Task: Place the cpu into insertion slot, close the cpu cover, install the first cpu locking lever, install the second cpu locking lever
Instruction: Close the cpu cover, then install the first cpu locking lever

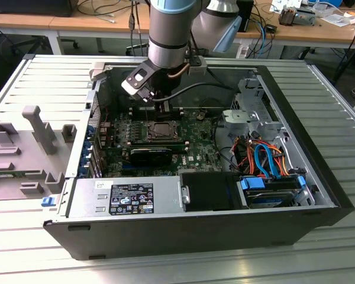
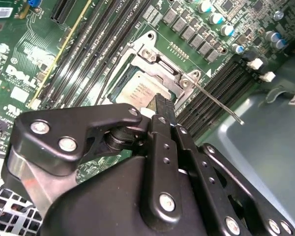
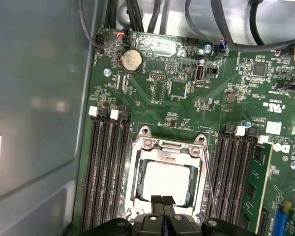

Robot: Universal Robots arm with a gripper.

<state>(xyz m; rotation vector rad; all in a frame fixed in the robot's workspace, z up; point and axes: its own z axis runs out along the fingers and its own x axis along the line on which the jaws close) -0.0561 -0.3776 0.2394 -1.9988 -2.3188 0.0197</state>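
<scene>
One cpu [image 3: 166, 178] seated in insertion slot [image 3: 136, 184], cpu cover [image 3: 169, 146] down; gripper [image 3: 162, 199] closed, empty, at cover edge. Lever step: locking lever [image 2: 219, 102] seemingly unlatched, needs fine push.

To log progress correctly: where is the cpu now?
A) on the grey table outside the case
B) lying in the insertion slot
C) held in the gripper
B: in the first wrist view the cpu lies flat inside the insertion slot, its silver top showing.
</scene>
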